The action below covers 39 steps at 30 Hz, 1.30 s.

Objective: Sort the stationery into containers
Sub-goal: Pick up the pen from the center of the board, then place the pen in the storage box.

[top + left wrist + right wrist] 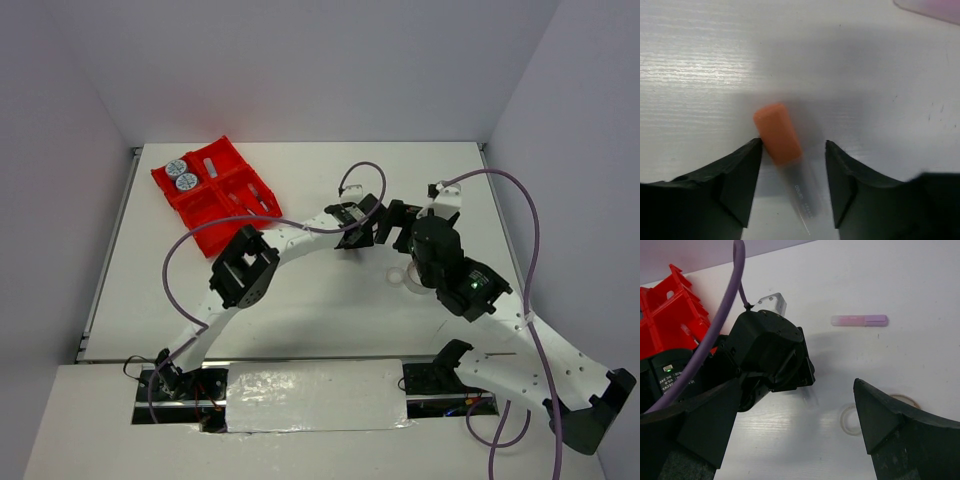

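Observation:
An orange-tipped stick [777, 132] with a clear body lies on the white table, between the fingers of my left gripper [792, 150]. The jaws stand apart on either side of it, the left finger close to the orange cap, a gap on the right. From above, the left gripper [352, 240] is at mid-table. My right gripper [796, 385] hangs wide open just beside it, holding nothing. A pink stick [860, 320] and a clear tape ring [850, 420] lie on the table. The red tray [205, 210] at the back left holds two round patterned tubs [181, 174].
A thin band ring [905, 400] lies beside the tape ring. The left arm's purple cable [180, 255] loops over the table near the tray. Both arms crowd the table's middle, the right wrist [440, 255] close to the left gripper.

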Each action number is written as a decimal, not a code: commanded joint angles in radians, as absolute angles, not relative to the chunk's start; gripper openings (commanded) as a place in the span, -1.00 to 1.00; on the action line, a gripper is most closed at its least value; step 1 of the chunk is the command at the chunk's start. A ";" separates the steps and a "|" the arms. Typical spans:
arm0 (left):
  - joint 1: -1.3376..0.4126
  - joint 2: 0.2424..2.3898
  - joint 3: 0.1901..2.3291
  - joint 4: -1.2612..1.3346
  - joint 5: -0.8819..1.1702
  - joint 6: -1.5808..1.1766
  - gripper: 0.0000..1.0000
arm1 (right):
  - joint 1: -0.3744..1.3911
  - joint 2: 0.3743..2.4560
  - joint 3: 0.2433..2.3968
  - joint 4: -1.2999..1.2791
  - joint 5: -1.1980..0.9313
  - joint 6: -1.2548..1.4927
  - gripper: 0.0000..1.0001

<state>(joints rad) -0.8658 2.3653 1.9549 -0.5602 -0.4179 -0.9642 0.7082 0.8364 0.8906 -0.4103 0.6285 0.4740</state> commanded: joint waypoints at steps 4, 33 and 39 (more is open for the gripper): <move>-0.885 2.464 1.901 -0.643 -0.321 -0.919 -0.16 | 0.698 0.802 0.874 -0.368 0.611 0.453 0.99; -0.273 2.029 1.882 -0.538 -0.514 -0.670 -1.00 | 0.690 0.821 0.861 -0.318 0.509 0.422 0.99; -0.135 2.290 2.327 -0.658 -0.503 -0.640 -0.91 | 0.689 0.827 0.861 -0.311 0.477 0.414 0.99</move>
